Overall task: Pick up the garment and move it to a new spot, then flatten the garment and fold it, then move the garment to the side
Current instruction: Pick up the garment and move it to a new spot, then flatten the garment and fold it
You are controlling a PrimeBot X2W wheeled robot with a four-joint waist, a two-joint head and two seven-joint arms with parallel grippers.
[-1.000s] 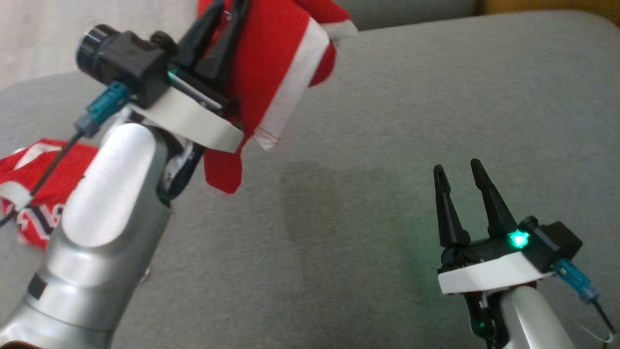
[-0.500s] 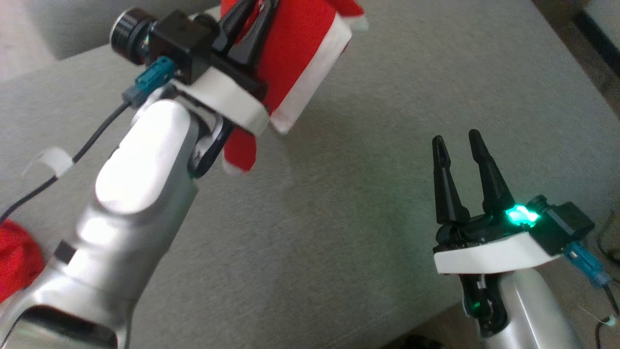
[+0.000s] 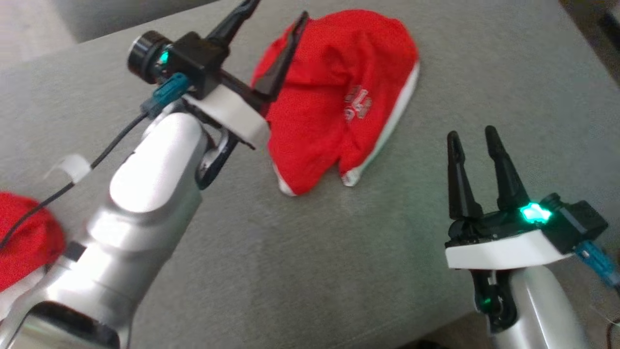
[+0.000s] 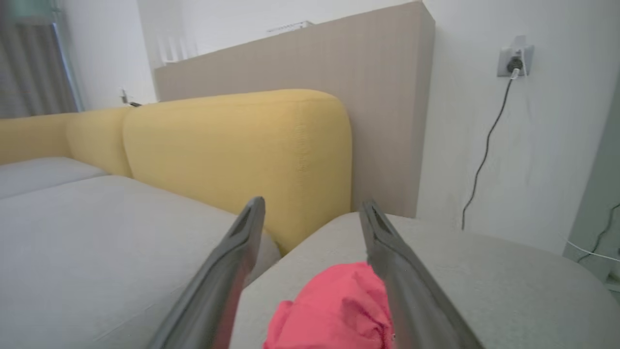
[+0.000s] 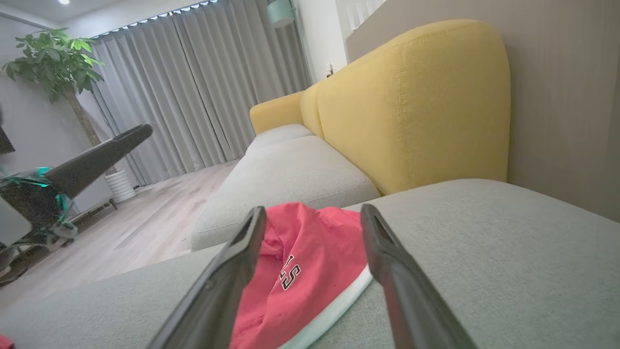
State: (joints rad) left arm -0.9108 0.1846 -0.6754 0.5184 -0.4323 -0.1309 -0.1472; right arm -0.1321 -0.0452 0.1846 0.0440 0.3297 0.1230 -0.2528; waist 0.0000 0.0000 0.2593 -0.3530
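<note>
Looking down on a grey cushion (image 3: 339,271) in a living room. Nearest, at the lower right, poising the right gripper (image 3: 471,133) with fingers pointing up and standing apart, gripping nothing, green light glowing on its body. At the lower left edge, catching a second red cloth (image 3: 26,242), partly hidden behind the left arm. Farther on, holding the left gripper (image 3: 277,9) above the cushion with jaws spread wide, gripping nothing; seeing its right finger crossing in front of the garment's (image 3: 334,97) left edge in the head view, cannot tell whether touching. Just beyond, finding the garment lying crumpled on the cushion, red with a white hem and small lettering, free of both grippers. Framing it between the right gripper's fingers in the right wrist view, lettering and white band facing the camera. Farther still, taking in a yellow backrest (image 5: 411,106), then a wood floor (image 5: 145,218), grey curtains (image 5: 193,87) and a plant (image 5: 53,53). Noting a socket (image 4: 514,60) with a cable (image 4: 484,155) hanging down a white wall.
</note>
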